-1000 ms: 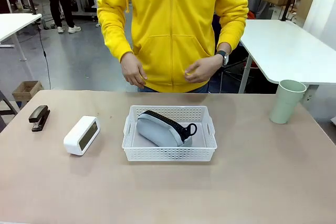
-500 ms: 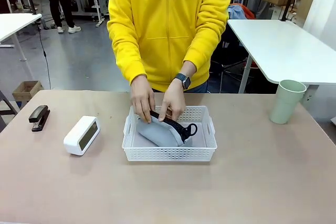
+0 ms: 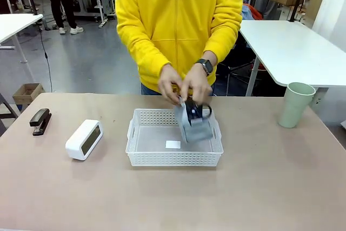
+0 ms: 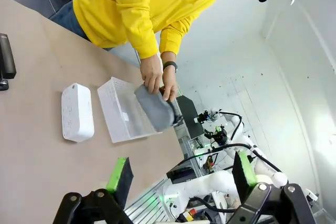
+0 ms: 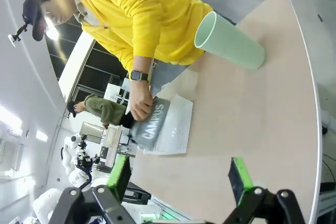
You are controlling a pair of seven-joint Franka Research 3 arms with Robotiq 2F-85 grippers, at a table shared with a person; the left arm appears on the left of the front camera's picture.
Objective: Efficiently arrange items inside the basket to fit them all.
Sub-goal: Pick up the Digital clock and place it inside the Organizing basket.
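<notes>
after it lay flat, hands [image 3: 197,86] hold pouch [image 3: 193,127] raised.

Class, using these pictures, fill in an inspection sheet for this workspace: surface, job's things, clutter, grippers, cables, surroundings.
Surface: beige table, no spills seen.
Job's things: white basket mid-table; grey pouch held upright over its right part by the person's hands; white device on the table left of the basket; green cup upright at far right.
Clutter: black stapler near the left edge.
Grippers: left gripper and right gripper open, holding nothing.
Cables: black cable hanging by the far-left side table.
Surroundings: white side tables; cardboard box on the floor.
</notes>
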